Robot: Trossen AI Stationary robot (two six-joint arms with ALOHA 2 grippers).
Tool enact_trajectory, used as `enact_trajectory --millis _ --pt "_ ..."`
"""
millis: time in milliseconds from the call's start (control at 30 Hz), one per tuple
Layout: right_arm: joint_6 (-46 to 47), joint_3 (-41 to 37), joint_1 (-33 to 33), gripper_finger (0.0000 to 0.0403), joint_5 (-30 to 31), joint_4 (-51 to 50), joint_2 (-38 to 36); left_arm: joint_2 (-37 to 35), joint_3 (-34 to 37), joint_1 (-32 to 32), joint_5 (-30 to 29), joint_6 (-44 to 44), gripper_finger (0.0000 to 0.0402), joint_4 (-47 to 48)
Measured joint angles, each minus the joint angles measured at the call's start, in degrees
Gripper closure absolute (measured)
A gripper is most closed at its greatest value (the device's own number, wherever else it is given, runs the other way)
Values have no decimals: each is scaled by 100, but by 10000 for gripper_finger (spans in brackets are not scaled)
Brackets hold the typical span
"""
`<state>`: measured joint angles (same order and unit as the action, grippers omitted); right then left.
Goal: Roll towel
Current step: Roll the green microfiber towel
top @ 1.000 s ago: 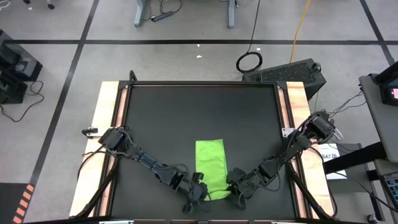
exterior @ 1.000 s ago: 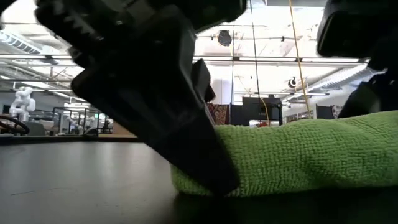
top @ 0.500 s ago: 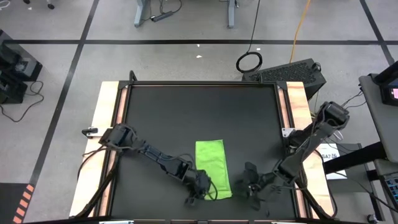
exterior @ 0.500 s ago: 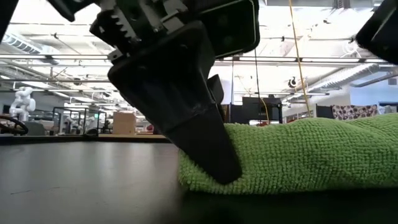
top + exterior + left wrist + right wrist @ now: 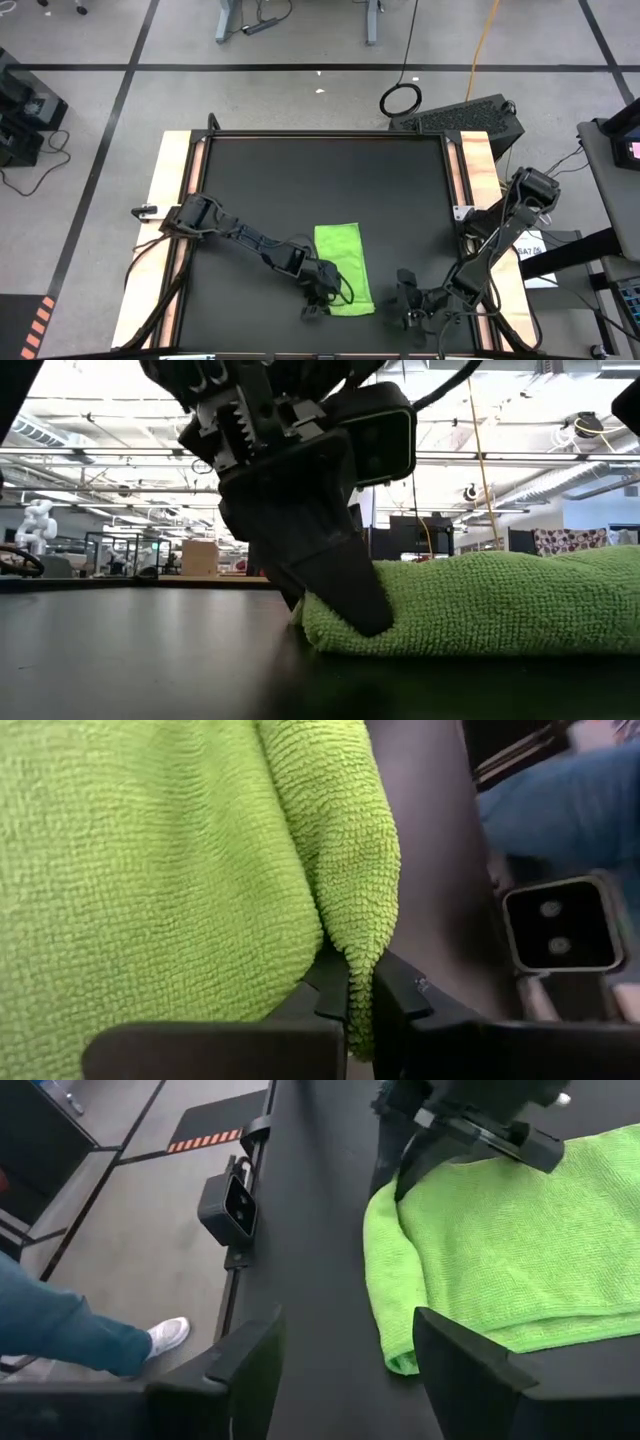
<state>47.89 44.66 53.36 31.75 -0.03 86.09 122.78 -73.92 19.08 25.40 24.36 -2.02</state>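
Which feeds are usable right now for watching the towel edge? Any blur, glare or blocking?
High view: even light, but the towel is small. Low view: the left gripper looms dark against bright ceiling lights, covering the towel's end. Left wrist view: very close, the weave is sharp, the background soft. Right wrist view: clear, with the right gripper open and off the towel.

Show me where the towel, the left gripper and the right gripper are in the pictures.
towel (image 5: 342,262): high view, middle of the flat green cloth.
left gripper (image 5: 358,992): left wrist view, between the fingertips pinching the towel's edge.
right gripper (image 5: 348,1342): right wrist view, gap between its open fingertips, beside the towel.
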Motion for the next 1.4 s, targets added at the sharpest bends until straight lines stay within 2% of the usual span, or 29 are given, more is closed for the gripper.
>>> enact_trajectory --millis 167,367,667,967,1133,1400 --pt "-396 2 -44 192 14 136 134 -26 291 -94 241 345 388 -563" --pt "-1050 2 -122 192 330 256 437 -28 318 -115 383 352 388 -569" --pt "-1240 7 -200 193 227 916 1227 -28 320 -196 626 595 389 -499" --pt "-1416 177 -308 193 324 828 1782 -26 325 -219 758 641 389 -518" --pt "-1545 177 -455 193 571 802 1822 -24 325 -217 803 565 389 -486" --pt "-1747 177 -664 193 462 453 1889 -22 327 -215 832 537 388 -473"
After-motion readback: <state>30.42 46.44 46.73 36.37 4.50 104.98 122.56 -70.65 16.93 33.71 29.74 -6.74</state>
